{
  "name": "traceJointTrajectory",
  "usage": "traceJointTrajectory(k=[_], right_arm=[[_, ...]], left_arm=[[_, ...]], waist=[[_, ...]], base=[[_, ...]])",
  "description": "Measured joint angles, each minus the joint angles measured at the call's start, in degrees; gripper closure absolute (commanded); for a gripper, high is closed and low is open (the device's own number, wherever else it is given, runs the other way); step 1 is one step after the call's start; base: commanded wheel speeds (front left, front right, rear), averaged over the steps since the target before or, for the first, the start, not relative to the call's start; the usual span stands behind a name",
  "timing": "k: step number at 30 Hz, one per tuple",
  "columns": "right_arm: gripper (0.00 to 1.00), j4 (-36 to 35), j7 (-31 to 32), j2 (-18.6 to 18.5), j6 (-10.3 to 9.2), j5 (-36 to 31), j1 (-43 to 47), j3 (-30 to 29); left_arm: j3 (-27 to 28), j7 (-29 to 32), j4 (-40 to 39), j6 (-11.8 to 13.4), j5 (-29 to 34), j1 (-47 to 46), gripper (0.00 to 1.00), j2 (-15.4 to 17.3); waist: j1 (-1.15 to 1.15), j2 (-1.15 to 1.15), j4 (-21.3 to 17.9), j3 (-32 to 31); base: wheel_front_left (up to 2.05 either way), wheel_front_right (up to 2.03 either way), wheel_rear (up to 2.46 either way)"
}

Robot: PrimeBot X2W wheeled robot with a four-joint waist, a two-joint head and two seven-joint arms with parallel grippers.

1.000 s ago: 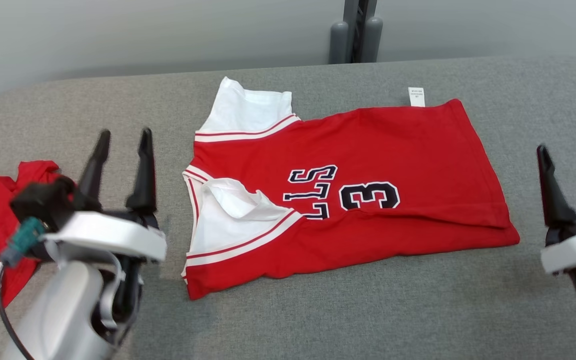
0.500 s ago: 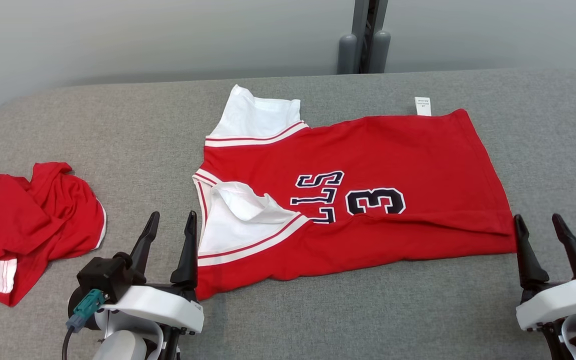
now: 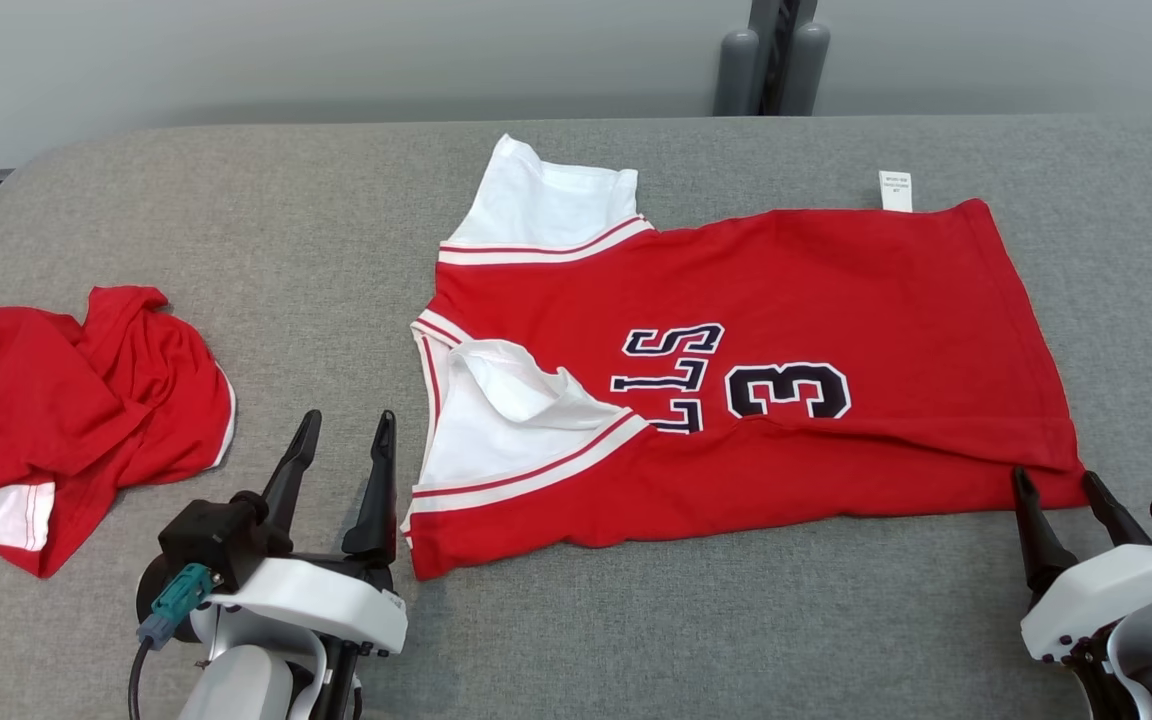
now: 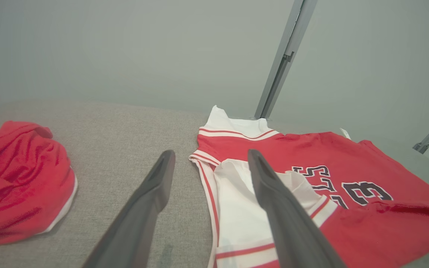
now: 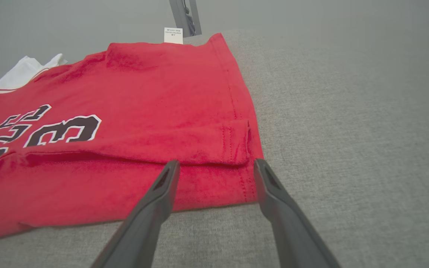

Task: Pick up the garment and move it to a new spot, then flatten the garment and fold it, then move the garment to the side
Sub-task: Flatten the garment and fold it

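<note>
On the grey bench, the red garment lies spread out at the middle, with the left tool and right tool both spread and empty at its near corners, so the folding step seems in hand and next calls for pinching those corners.

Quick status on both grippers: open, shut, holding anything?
Left gripper: open, empty, by the shoulder end of the red and white basketball jersey.
Right gripper: open, empty, at that jersey's near hem corner.

Near strip of table is lying open | crumpled red cloth is crowding the left | jersey is covering centre
</note>
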Motion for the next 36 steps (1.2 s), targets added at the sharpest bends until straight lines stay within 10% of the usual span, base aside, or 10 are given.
traceJointTrajectory(k=[2, 4, 5, 36], right_arm=[[0.0, 0.6, 0.1, 0.0, 0.0, 0.2, -0.3, 0.2], [0.85, 1.0, 0.1, 0.0, 0.0, 0.5, -0.5, 0.3], [1.0, 1.2, 0.1, 0.0, 0.0, 0.6, -0.7, 0.3], [1.0, 4.8, 2.2, -1.7, 0.01, -0.8, -8.8, -1.0]], left_arm=[[0.6, 0.0, 0.2, -0.5, 0.5, 0.0, 0.0, -0.2], [1.2, 0.0, 0.5, -0.8, 0.8, 0.0, 0.0, -0.4], [1.4, 0.0, 0.5, -1.0, 1.0, 0.0, 0.0, -0.4], [3.2, 0.0, 2.5, -3.2, 4.0, -2.4, 0.0, -1.8]], waist=[[0.0, 0.0, 0.2, 0.2], [0.0, 0.0, 0.4, 0.3], [0.0, 0.0, 0.4, 0.3], [0.0, 0.0, 1.4, 3.7]], base=[[0.0, 0.0, 0.0], [0.0, 0.0, 0.0], [0.0, 0.0, 0.0], [0.0, 0.0, 0.0]])
